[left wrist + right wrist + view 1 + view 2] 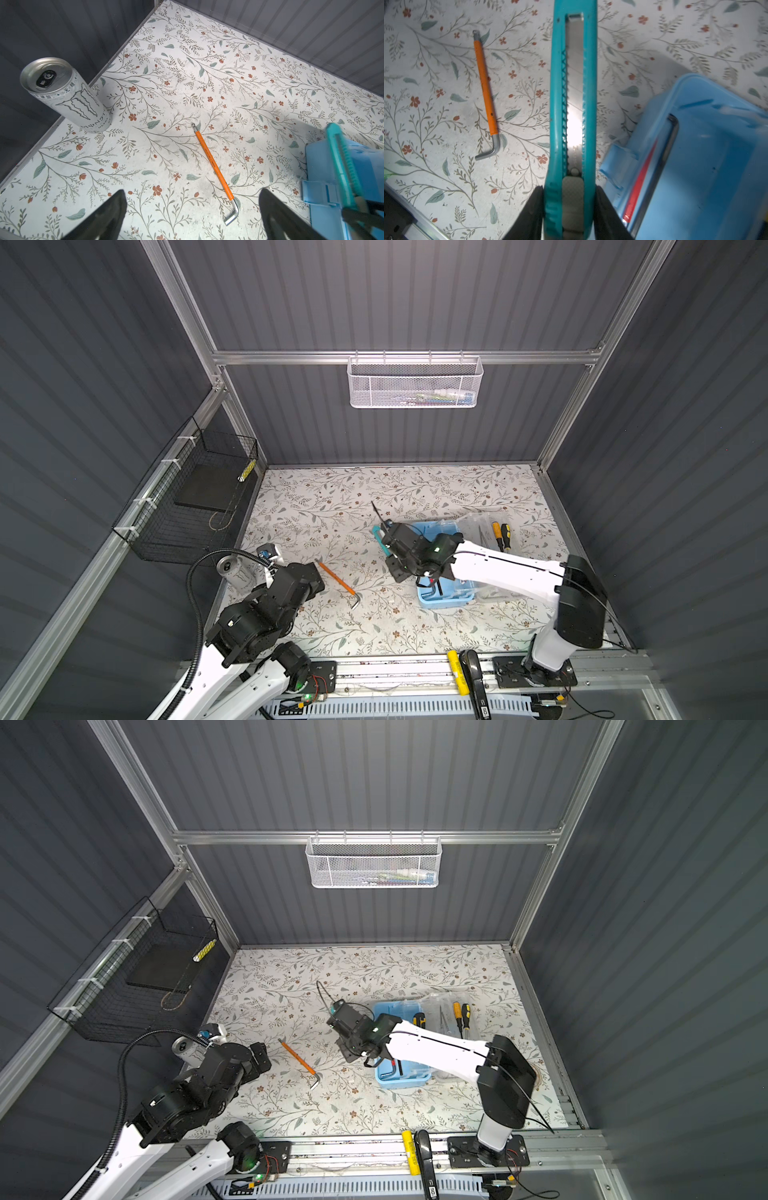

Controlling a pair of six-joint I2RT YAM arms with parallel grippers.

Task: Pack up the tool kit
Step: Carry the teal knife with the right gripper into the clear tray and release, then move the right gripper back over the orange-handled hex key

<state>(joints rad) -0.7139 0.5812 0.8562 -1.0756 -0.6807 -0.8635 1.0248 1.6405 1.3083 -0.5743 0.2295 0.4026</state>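
The tool kit (442, 600) (400, 1082) stands open right of centre, its light blue base (716, 166) holding a black hex key and a red-sleeved one (654, 166). Its clear lid (482, 526) lies folded back on the right with screwdrivers (500, 536) on it. My right gripper (569, 191) (392, 548) is shut on a teal utility knife (573, 93) (381, 545), held off the table beside the kit's latch (616, 166). An orange-sleeved hex key (334, 583) (214, 164) lies on the floral table. My left gripper (193, 191) (319, 576) hangs open and empty near its bent end.
A white energy drink can (235, 570) (68, 93) stands at the left edge. A black wire basket (191, 497) hangs on the left wall and a white mesh basket (413, 383) on the back rail. A yellow item (457, 672) and a black tool lie on the front rail.
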